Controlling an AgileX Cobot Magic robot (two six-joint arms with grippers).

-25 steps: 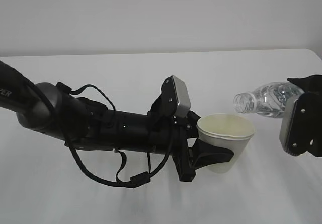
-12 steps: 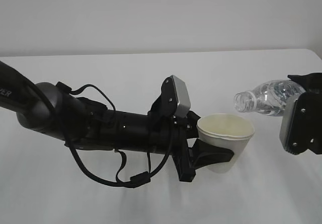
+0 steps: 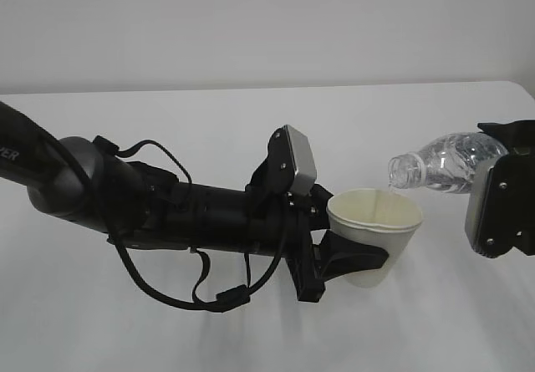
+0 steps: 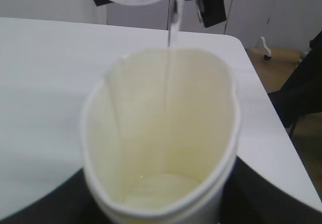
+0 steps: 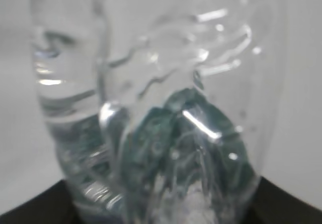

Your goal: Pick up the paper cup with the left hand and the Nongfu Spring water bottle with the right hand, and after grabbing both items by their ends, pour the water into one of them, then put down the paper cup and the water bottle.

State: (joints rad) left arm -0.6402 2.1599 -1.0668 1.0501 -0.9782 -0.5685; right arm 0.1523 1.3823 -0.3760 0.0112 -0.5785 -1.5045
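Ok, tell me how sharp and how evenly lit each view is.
Exterior view: sharp, soft even light, faint shadows on the white table. Left wrist view: the white tapered paper cup is soft-focused up close, its near rim blurred. Right wrist view: the clear ribbed plastic bottle fills the frame, blurred, with bright glints.

We see a plain white table (image 3: 167,338) stretching back to a pale wall (image 3: 251,21). From the left wrist view, we make out its rounded far corner, with brown floor (image 4: 287,68) beyond. We see nothing resting on it.
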